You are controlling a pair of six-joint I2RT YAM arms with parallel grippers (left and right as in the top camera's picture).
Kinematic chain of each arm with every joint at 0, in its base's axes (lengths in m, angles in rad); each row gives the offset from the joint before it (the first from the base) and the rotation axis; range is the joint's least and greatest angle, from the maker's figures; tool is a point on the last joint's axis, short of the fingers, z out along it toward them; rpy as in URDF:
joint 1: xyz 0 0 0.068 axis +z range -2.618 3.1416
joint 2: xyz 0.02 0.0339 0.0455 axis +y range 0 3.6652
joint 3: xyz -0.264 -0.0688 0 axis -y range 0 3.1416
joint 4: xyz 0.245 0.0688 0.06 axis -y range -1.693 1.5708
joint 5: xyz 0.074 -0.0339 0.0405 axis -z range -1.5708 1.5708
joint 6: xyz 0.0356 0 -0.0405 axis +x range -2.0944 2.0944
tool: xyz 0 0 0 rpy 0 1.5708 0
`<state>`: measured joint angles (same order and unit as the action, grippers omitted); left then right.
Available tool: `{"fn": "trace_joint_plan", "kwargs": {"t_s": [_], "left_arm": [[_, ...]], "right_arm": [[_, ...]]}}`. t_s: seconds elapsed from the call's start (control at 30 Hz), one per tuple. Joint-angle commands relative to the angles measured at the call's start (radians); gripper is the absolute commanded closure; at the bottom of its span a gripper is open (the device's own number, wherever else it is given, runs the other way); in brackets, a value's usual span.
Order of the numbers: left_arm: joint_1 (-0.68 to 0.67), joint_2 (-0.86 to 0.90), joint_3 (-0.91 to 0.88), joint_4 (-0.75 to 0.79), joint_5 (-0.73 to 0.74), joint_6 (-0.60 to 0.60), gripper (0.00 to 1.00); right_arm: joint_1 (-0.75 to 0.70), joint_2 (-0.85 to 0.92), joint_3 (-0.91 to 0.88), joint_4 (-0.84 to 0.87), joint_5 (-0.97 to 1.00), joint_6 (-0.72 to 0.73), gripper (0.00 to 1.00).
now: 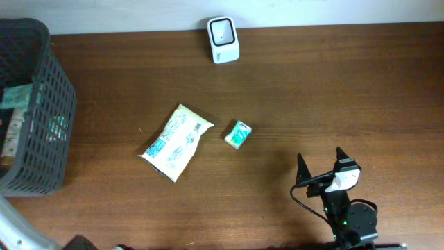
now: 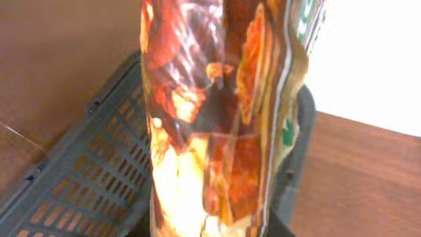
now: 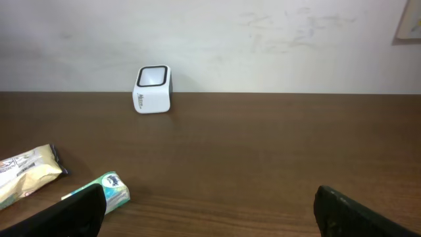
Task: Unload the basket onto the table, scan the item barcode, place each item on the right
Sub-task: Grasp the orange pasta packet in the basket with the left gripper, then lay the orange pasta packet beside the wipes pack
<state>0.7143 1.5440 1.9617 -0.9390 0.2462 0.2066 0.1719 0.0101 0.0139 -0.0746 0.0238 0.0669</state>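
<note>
The snack packet (image 2: 217, 118) stands upright at the basket (image 1: 59, 125), 9 o'clock, apparently pinched by the left gripper. The scanner (image 1: 223, 39) lies toward 2 o'clock from it. The right gripper (image 1: 320, 161) is wide and empty.

Brown wooden table (image 1: 347, 83), white wall (image 3: 263, 39), perhaps scuffed

basket (image 1: 41, 104) at the table's (image 1: 312, 83) left edge, a pouch (image 2: 217, 118) above it; scanner (image 1: 223, 39) at the back; bag (image 1: 177, 141) mid-table, packet (image 1: 238, 134) just right.

Brown wooden table (image 1: 312, 90), basket (image 1: 59, 104), scanner (image 1: 223, 39), white packet (image 1: 177, 141), small teal pack (image 1: 238, 134)
</note>
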Motion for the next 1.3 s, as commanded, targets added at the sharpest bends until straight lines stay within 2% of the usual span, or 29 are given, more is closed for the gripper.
{"fn": "trace_joint_plan", "kwargs": {"t_s": [0.0,0.1,0.2,0.3,0.33,0.43,0.57,0.6,0.7,0.77,0.83,0.93,0.97,1.03,1.07,1.1,1.17,1.27], "left_arm": [[-0.098,-0.13,0.032,-0.047,0.028,-0.059,1.0],[-0.31,-0.125,0.022,-0.216,0.028,-0.091,1.0],[-0.541,-0.066,-0.024,-0.297,0.028,-0.092,1.0],[-0.756,0.026,-0.137,-0.281,0.021,-0.142,1.0],[-0.808,0.058,-0.164,-0.266,0.02,-0.193,1.0],[-0.968,0.15,-0.229,-0.194,0.021,-0.25,1.0],[-1.15,0.272,-0.254,-0.146,0.019,-0.268,1.0],[-1.182,0.299,-0.261,-0.146,0.015,-0.272,1.0],[-1.237,0.35,-0.303,-0.161,-0.113,-0.408,1.0],[-1.244,0.352,-0.401,-0.15,-0.237,-0.637,1.0],[-1.244,0.352,-0.517,-0.05,-0.217,-0.648,1.0],[-1.245,0.353,-0.648,0.105,-0.084,-0.648,1.0],[-1.247,0.353,-0.654,0.109,-0.077,-0.648,0.89],[-1.277,0.353,-0.654,0.113,-0.051,-0.647,0.26],[-1.296,0.353,-0.653,0.121,-0.047,-0.647,0.07],[-1.308,0.352,-0.634,0.131,-0.029,-0.617,0.02],[-1.285,0.346,-0.501,0.04,-0.006,-0.534,0.01],[-1.178,0.338,-0.179,-0.165,-0.016,-0.421,0.0]], "right_arm": [[0.005,-0.006,-0.008,-0.003,-0.002,-0.008,0.01],[0.005,-0.006,-0.008,-0.003,-0.002,-0.008,0.01],[0.005,-0.006,-0.008,-0.004,-0.002,-0.008,0.01],[0.005,-0.006,-0.008,-0.003,-0.002,-0.008,0.01],[0.005,-0.006,-0.008,-0.003,-0.002,-0.008,0.01],[0.005,-0.006,-0.008,-0.003,-0.002,-0.008,0.01],[0.005,-0.006,-0.008,-0.003,-0.002,-0.008,0.01],[0.005,-0.006,-0.008,-0.003,-0.002,-0.008,0.01],[0.005,-0.006,-0.008,-0.003,-0.002,-0.008,0.01],[0.005,-0.006,-0.008,-0.003,-0.002,-0.007,0.01],[0.005,-0.006,-0.008,-0.003,-0.002,-0.008,0.01],[0.005,-0.006,-0.008,-0.003,-0.002,-0.008,0.01],[0.005,-0.006,-0.008,-0.003,-0.002,-0.008,0.01],[0.005,-0.006,-0.008,-0.003,-0.002,-0.008,0.01],[0.005,-0.006,-0.008,-0.003,-0.002,-0.008,0.01],[0.005,-0.006,-0.008,-0.003,-0.002,-0.008,0.01],[0.005,-0.006,-0.008,-0.003,-0.002,-0.008,0.01],[0.005,-0.006,-0.008,-0.003,-0.002,-0.008,0.01]]}}
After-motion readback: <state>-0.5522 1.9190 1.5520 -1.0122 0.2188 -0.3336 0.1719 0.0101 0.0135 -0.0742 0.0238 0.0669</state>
